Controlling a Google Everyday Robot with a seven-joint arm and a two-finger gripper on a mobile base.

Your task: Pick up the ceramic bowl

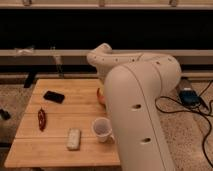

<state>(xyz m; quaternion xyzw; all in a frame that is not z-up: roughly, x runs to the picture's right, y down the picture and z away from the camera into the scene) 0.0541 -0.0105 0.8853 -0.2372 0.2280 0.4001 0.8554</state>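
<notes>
The one camera view looks across the wooden bench (60,107) from its near side. Much of the right half is covered by my own arm (142,110), a broad white link that rises past the near right corner and bends at an elbow above the far edge.

The ceramic bowl (100,95) shows only as a thin orange-red sliver against the left flank of that link, toward the far end of the right edge of the bench. The rest of it lies behind the arm.

My gripper is hidden somewhere behind the link. From the way the arm folds down from the elbow, I judge it probably hangs over or just beside the bowl, on the side away from the camera. Whether it is open, closed or already on the rim, I cannot tell.

The bowl is round, so it has no long axis to line up with, and any stretch of rim should serve for a grasp from above.

The white cup (102,129) stands upright just toward the near edge from the bowl, close against the arm's outline, and I judge it the one thing a careless lift could knock.

The black phone (53,96) toward the far left corner, the red object (42,119) by the left edge and the pale bar (74,139) near the near edge all lie well apart from the bowl
</notes>
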